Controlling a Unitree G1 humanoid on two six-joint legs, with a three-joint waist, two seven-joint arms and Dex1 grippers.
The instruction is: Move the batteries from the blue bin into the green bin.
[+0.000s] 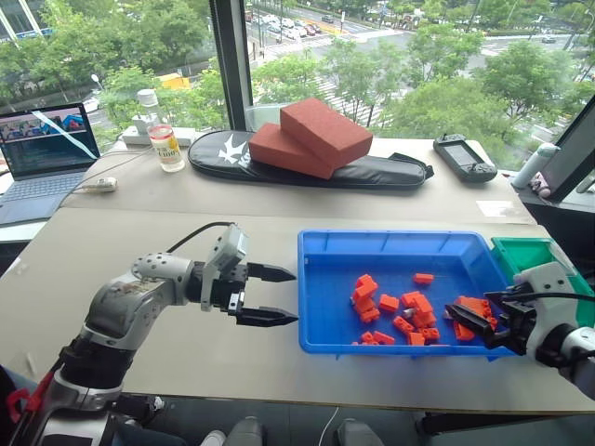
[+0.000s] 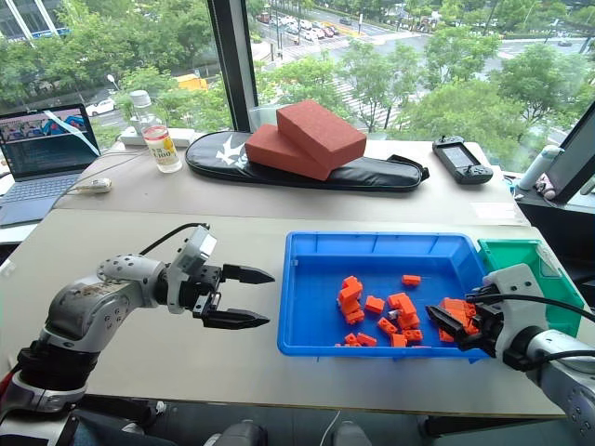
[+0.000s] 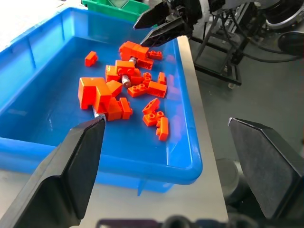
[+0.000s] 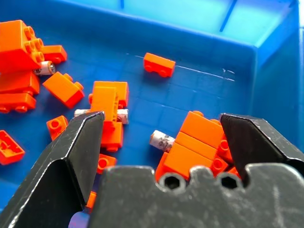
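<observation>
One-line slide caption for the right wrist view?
Open right gripper poised over the blue bin, where batteries lie half-buried among orange blocks.

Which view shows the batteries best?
The right wrist view: three batteries lie close up among the orange blocks, partly covered. The left wrist view shows parts of all three farther off. In the eye views they are too small to pick out in the blue bin.

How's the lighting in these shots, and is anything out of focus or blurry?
Head views: soft daylight from the windows, no hard shadows; faint sheen on the blue bin floor. Left wrist view: the left gripper looms large and slightly soft up close, jaws wide apart, while the orange blocks stay sharp. Right wrist view: the right gripper base is blurred, but a battery reads clearly.
</observation>
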